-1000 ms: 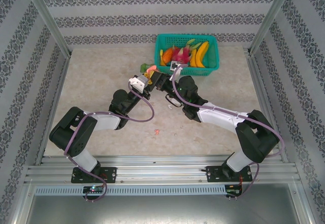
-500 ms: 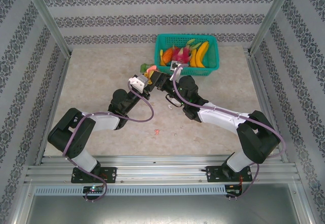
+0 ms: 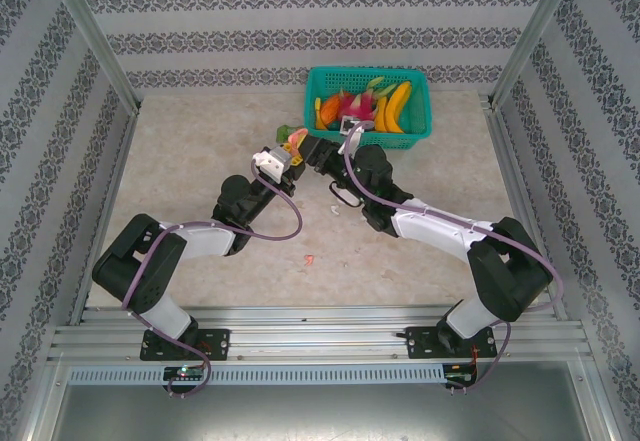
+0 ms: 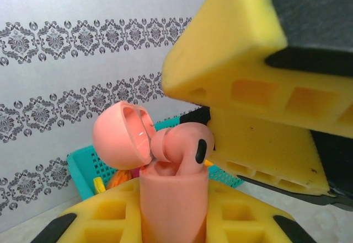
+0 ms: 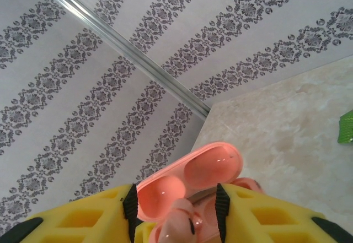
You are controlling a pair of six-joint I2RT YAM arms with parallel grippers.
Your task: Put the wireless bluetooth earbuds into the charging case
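Two claws stand nose to nose over the middle of the counter [image 3: 190,191], just short of the teal basket [image 3: 421,111] of fruit. Item: left claw [image 3: 289,157], clamped on the lower body of the pink case [image 4: 174,199], holding it upright and clear of the counter, so that the mouth faces up and the other arm has a steady target. Item: lid [image 4: 118,135], hinged back and open, out of the way of the sockets. Item: pink earbud [image 4: 179,144], at the top of the case, its rounded head leaning toward the lid and a dark oval spot on its side. It stands proud of the rim, so I judge it lodged in a socket but not pressed home. Item: right claw [image 5: 175,201], poised over the open case, jaws apart and wider than the earbud between them. In the left wrist view, one yellow finger [image 4: 259,149] lies just beside the earbud; whether it touches I cannot tell. It seems placed to guide or nudge the earbud down. Item: small pink speck [image 3: 309,258], alone on the counter nearer the arm bases, possibly another earbud, too small to tell.
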